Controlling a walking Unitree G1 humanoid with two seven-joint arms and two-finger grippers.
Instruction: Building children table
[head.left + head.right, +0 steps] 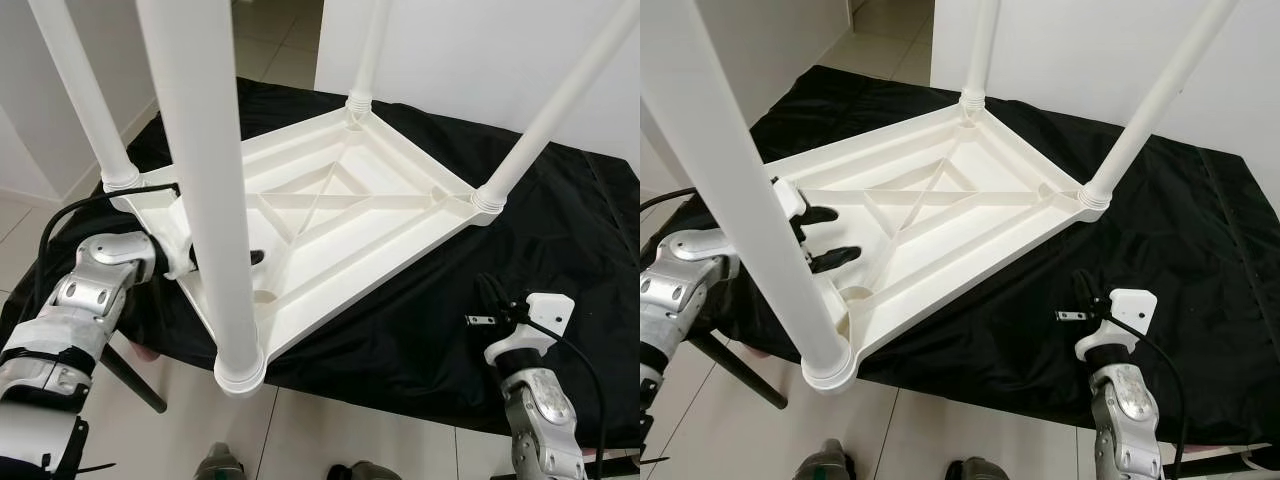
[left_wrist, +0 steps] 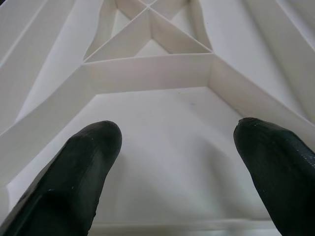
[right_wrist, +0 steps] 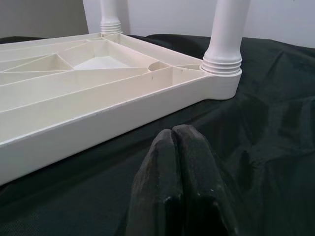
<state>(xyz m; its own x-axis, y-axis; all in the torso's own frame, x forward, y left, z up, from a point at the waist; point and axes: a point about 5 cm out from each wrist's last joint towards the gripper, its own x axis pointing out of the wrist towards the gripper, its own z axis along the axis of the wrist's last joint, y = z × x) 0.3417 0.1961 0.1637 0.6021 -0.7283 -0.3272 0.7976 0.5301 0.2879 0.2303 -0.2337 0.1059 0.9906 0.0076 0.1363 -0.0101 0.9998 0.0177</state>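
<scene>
My left gripper point(image 1: 830, 238): fingers spread wide, gripping nothing — the tips reach over the rim of the white tabletop point(image 1: 330, 215) near its front corner, hovering above a ribbed panel of the underside.
My left fingers point(image 2: 86, 167): both black pads apart, a bare white triangle of plastic between them.
My right gripper point(image 1: 1078, 295): fingers pressed together, empty, poised above the black cloth point(image 1: 560, 250) just beside the tabletop's long edge.
Tabletop: lying upside down on the cloth, cross-braced ribs facing up.
Legs: four white legs stand up from the corners — the near leg point(image 1: 205, 180) rises right past my left arm, the right-hand leg point(image 1: 555, 105) slants up near my right gripper.
Cloth: covers the work surface under the whole piece.
Floor point(image 1: 330, 435): pale tiles.
</scene>
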